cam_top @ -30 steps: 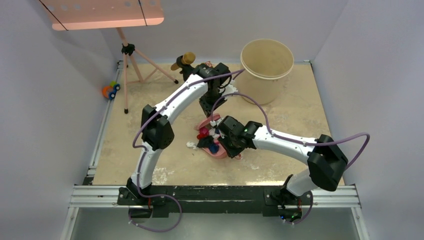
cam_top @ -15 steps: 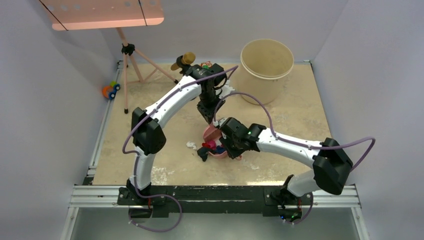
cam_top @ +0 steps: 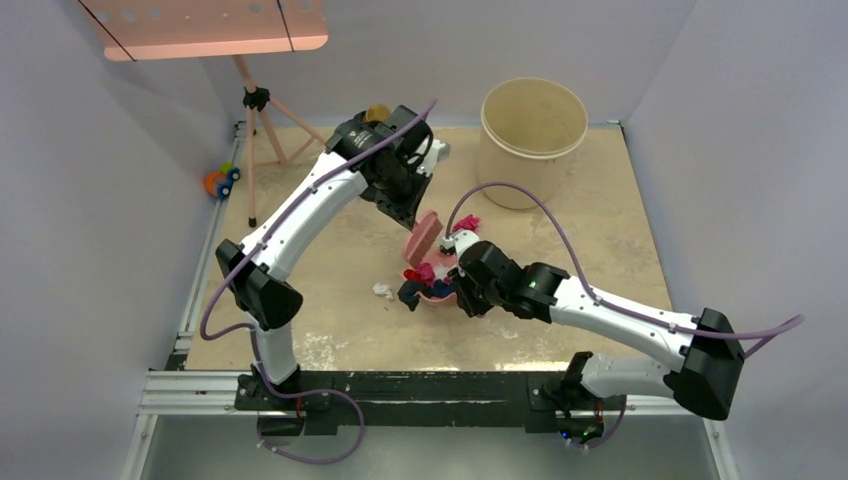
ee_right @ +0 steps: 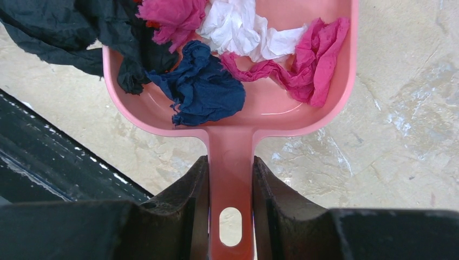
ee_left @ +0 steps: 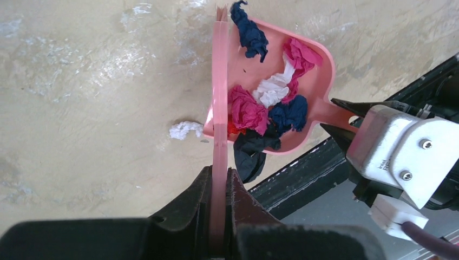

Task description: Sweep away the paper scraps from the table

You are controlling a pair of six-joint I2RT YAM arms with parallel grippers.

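1. Furthest left: one stray white scrap point(ee_left: 184, 130), loose on the table point(ee_left: 81, 81), just outside the open mouth of the dustpan. Not collected yet, so job not finished.
2. Next over: left end effector point(ee_left: 219, 173), pressed tight on the flat handle of the pink brush point(ee_left: 220, 81). Shows edge-on from the wrist, running along the pan's mouth. Probably held that way to work as a gate and shove paper inward. In that wrist view, stray white bit just left of the brush, so on the wrong side of it, near the end effector but not touching. Can't tell whether the bristles reach the table.
3. Middle: pink dustpan point(ee_right: 270, 114), lifted off the table, mouth facing the brush. Loaded with most of the paper scraps point(ee_right: 200, 86): pink, white, navy, a speck of red. One black wad point(ee_right: 48, 32) draped over the rim, half out, so easy to lose on a lift.
4. Right: right end effector point(ee_right: 231, 162), pinching the dustpan's handle from both sides, just behind the bowl. Makes sense for bracing the pan against the brush's push. Scraps straight ahead of those fingers, a little way up, apart from them.
5. Far right, back of the overhead view: big beige bucket point(cam_top: 533, 120), well apart from the pan. Guessing that as the dump spot.
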